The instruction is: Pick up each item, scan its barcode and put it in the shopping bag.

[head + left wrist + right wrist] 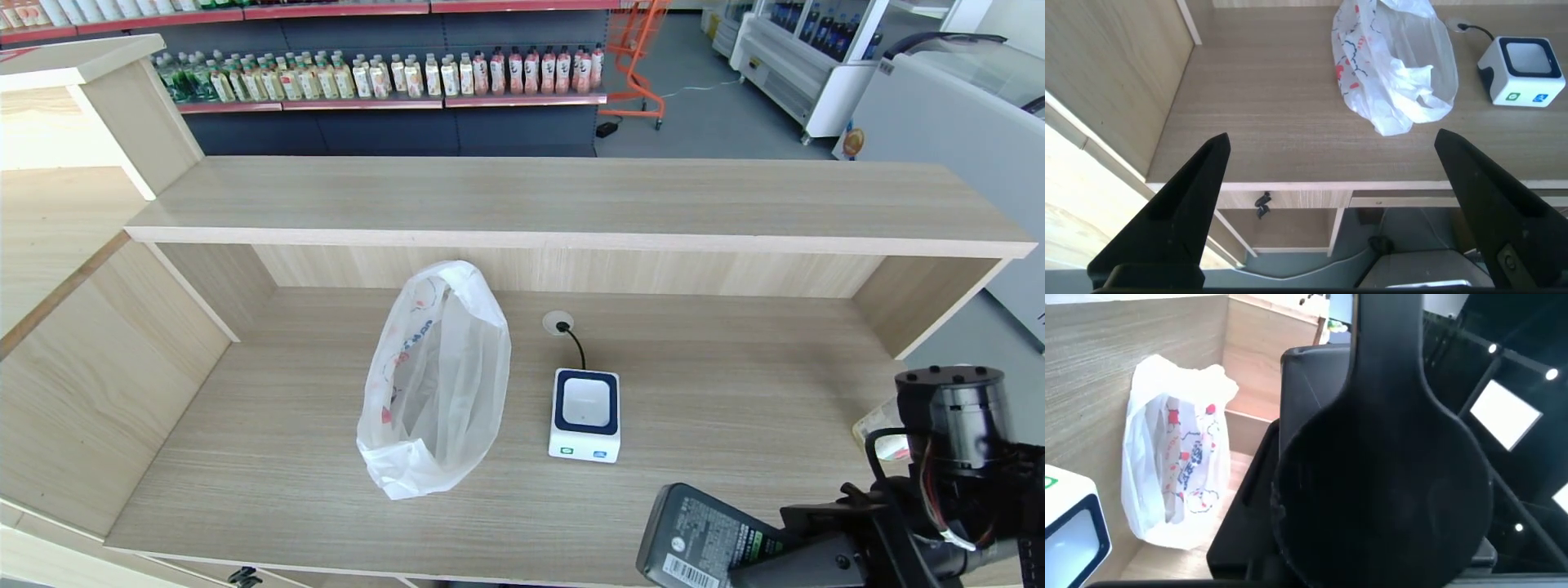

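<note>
The wooden counter (735,392) spans the head view. The white shopping bag (437,384) lies slumped on it, left of centre. At the bag's 3 o'clock, near but apart, sits the scanner (584,413), window up, with its cable (575,343) running toward 12 o'clock. At the scanner's 5 o'clock, over the near edge, the right gripper (775,551) clamps a dark flat pack (694,531), barcode label upward. At the scanner's 3 o'clock a pale packet (878,425), possibly another item, is half hidden. The left gripper (1333,147) hangs off the near edge, about the bag's 7 o'clock, fingers spread wide and holding nothing.
</note>
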Available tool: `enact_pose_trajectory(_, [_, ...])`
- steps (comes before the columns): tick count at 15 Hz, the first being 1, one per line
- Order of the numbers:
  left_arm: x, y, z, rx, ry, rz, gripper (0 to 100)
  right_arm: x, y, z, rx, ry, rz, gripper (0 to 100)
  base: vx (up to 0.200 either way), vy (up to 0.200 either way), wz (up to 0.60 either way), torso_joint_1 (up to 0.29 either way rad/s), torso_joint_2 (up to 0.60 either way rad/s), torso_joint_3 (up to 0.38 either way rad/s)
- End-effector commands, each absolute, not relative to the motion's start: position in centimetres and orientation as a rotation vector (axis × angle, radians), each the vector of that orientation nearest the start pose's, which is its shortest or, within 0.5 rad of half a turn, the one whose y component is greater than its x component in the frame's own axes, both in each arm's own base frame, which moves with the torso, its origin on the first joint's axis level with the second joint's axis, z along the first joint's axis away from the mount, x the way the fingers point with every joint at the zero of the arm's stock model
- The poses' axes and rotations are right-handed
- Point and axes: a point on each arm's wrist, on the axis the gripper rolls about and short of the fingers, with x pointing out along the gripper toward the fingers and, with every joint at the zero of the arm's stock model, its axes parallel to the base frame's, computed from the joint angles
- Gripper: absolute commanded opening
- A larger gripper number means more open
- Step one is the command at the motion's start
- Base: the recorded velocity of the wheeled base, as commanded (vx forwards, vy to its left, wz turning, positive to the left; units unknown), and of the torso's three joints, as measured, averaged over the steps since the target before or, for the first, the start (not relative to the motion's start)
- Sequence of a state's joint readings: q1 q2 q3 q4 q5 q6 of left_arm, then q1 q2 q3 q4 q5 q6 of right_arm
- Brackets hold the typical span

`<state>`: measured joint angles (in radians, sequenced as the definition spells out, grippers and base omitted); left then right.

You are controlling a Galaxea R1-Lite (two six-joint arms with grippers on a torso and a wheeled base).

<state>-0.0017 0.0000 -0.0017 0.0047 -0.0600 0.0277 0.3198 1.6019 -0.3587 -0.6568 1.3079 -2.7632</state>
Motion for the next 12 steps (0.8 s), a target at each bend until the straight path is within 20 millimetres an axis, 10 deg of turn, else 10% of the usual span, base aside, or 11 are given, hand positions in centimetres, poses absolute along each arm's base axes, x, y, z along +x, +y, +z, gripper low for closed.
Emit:
enact_pose_trajectory(1, [-2.3,-0.1,7.5,0.027,0.004,-0.061,100,20.0,9.3,10.7,-1.658,-1.727,1.06,0,0.0,0.0,0.0,0.0,0.0,0.0])
enact_pose_trajectory(12, [-2.3,-0.1,7.5,0.027,0.004,-0.061,100,21.8,11.7,13.0,-1.668,-1.872,0.972,0,0.0,0.0,0.0,0.0,0.0,0.0])
